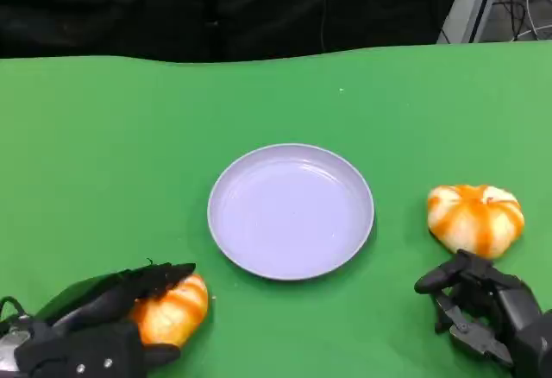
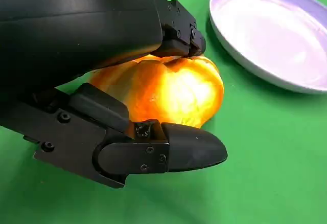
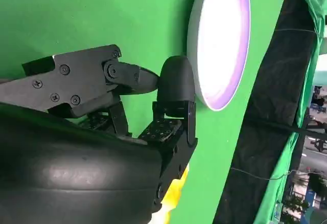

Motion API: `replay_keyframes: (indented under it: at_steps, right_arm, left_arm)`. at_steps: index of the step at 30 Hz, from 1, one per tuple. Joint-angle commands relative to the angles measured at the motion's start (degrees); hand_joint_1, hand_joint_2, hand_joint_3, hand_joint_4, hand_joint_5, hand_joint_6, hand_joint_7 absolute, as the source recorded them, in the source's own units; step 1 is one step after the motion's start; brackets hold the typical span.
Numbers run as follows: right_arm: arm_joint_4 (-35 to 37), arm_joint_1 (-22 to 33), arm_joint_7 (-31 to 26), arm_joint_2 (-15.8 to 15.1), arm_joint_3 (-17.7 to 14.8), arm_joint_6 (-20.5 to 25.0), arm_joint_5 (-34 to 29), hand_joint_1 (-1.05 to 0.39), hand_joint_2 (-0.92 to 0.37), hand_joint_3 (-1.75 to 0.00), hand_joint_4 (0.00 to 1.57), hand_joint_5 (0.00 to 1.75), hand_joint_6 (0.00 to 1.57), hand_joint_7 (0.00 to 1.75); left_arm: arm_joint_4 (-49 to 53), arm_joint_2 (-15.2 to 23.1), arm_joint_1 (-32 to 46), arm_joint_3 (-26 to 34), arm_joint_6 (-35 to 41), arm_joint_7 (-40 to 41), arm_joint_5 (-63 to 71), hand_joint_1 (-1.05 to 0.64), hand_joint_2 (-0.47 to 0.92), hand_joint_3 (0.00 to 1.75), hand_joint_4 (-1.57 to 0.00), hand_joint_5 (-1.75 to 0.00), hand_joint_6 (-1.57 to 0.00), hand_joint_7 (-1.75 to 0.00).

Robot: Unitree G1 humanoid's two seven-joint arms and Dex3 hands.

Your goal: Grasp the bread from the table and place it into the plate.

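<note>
A: Left side first, what's there?
B: Left hand (image 1: 103, 326) at lower left of the green table (image 1: 103, 154); fingers open round an orange-white bread (image 1: 172, 309), one finger over the top, one under the near side per wrist cam; bread looks to sit on the cloth, can't tell if lifted.
A: Middle?
B: Lilac plate (image 1: 291, 211), nothing in it; just right of that bread, w/ a gap of cloth between.
A: Right side?
B: 2nd bread (image 1: 475, 217) right of the plate, apart from it; right hand (image 1: 483, 305) just below it, fingers curled, nothing in them; fingertips near the bread, can't tell if touching.
</note>
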Motion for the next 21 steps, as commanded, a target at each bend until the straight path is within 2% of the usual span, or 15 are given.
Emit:
replay_keyframes:
  at_steps: [1, 5, 13, 21]
  right_arm:
    - [-0.21, 0.77, -0.10, -0.88, -0.21, 0.55, 0.18, -0.11, -0.92, -0.50, 0.67, 1.69, 0.73, 1.20]
    - [-0.36, 0.81, -0.08, -0.89, -0.21, 0.58, 0.20, -0.11, -0.92, -0.50, 0.67, 1.69, 0.73, 1.20]
    - [-0.27, 0.64, 0.27, -0.76, -0.30, 0.66, 0.55, -0.10, -0.92, -0.51, 0.67, 1.70, 0.73, 1.20]
    - [-0.52, 0.78, 0.51, -0.77, -0.31, 0.72, 0.64, -0.11, -0.92, -0.50, 0.66, 1.70, 0.72, 1.21]
  left_arm:
    - [-0.39, 2.57, 1.09, -2.84, 5.55, -5.22, 1.05, -0.98, 0.92, 0.52, -0.24, -0.01, -0.25, -0.01]
    - [-1.95, 3.01, 1.13, -3.83, 7.89, -6.52, 0.28, -0.91, 0.92, 0.34, -0.25, 0.00, -0.27, -0.01]
    - [-4.78, 2.94, 1.12, -5.13, 14.58, -6.33, 1.45, -0.48, 0.89, 0.04, -0.30, -0.01, -0.35, -0.01]
    - [-8.01, 2.93, 2.18, -5.48, 19.97, -4.90, 1.68, -0.22, 0.85, 0.01, -0.30, 0.00, -0.37, 0.00]
